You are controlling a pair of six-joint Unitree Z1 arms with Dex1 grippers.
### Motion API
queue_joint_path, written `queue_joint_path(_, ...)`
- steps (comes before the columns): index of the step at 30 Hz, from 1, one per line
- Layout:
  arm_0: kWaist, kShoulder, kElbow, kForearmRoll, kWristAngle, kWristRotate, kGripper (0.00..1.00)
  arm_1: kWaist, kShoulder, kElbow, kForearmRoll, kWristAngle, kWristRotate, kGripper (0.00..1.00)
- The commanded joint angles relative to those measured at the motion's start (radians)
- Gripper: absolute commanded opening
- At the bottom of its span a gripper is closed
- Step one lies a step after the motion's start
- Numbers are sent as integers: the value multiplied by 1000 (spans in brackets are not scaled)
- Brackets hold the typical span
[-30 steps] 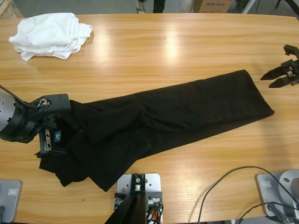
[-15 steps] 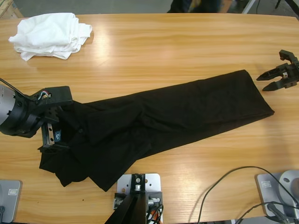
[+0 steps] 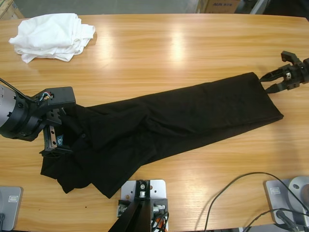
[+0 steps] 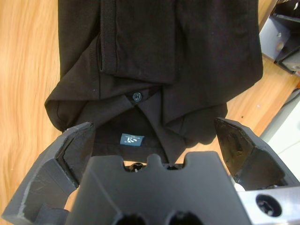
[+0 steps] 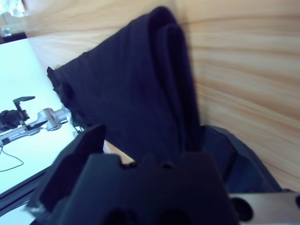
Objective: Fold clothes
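The black polo shirt [image 3: 164, 128] lies across the middle of the wooden desk [image 3: 159, 53], already narrowed into a long band running from the collar end near the lower left corner up to the hem end at the right. The left gripper [image 3: 54, 134] hangs over the collar end with its jaws spread wide and nothing between them; its wrist view shows a placket button [image 4: 136, 96] and the small neck label [image 4: 131, 138] just ahead of the jaws. The right gripper [image 3: 271, 81] sits at the upper hem corner, jaws parted on either side of the stacked fabric edge, not yet closed on it. The white garment bundle [image 3: 50, 36] rests well apart at the far left corner. From where I stand, the risk is at the hem: the fold there is several layers thick, and a pinch that catches only the top layer would peel the band open. At the collar, the loose bunched cloth could drag and skew the fold.
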Motion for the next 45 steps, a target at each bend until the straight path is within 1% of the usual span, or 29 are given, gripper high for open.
queue_joint_path(1, -7, 48, -2, 16, 15, -16, 996, 35, 96, 1, 24, 38, 26, 824)
queue_joint_path(6, -7, 50, -9, 17, 16, -16, 996, 61, 90, 8, 40, 55, 71, 825)
queue_joint_path(12, -7, 50, -18, 25, 18, -16, 996, 61, 69, 14, 51, 40, 127, 818)
queue_joint_path(13, -7, 50, -17, 26, 18, -16, 996, 61, 66, 15, 51, 35, 136, 764)
queue_joint_path(14, -7, 50, -17, 27, 18, -16, 996, 61, 65, 16, 53, 31, 142, 679)
queue_joint_path(15, -7, 49, -18, 28, 18, -16, 996, 61, 63, 16, 53, 26, 150, 621)
queue_joint_path(16, -7, 48, -18, 28, 18, -16, 996, 61, 62, 16, 54, 22, 153, 583)
queue_joint_path(18, -7, 46, -17, 29, 18, -16, 996, 61, 67, 13, 60, 22, 156, 475)
queue_joint_path(20, -7, 45, -17, 34, 18, -15, 996, 61, 74, 10, 64, 22, 155, 466)
queue_joint_path(22, -7, 45, -17, 34, 18, -15, 996, 61, 78, 10, 66, 22, 155, 316)
queue_joint_path(23, -7, 46, -17, 34, 18, -15, 996, 61, 80, 11, 68, 22, 155, 175)
queue_joint_path(24, -7, 47, -17, 34, 18, -14, 996, 61, 80, 12, 68, 22, 155, 13)
queue_joint_path(25, -7, 49, -17, 34, 19, -14, 996, 61, 81, 12, 68, 22, 155, 0)
queue_joint_path(30, -7, 51, -16, 34, 19, -14, 996, 61, 92, 13, 71, 20, 157, 0)
queue_joint_path(35, -7, 53, -16, 34, 21, -14, 996, 61, 78, 12, 73, -9, 168, 0)
queue_joint_path(39, -7, 58, -17, 33, 21, -16, 996, 60, 3, -19, 72, -101, 150, 0)
queue_joint_path(42, -7, 59, -17, 32, 21, -16, 996, 33, -62, -31, 55, -213, 130, 0)
queue_joint_path(45, -7, 62, -17, 32, 21, -16, 996, 19, -96, -35, 36, -262, 104, 0)
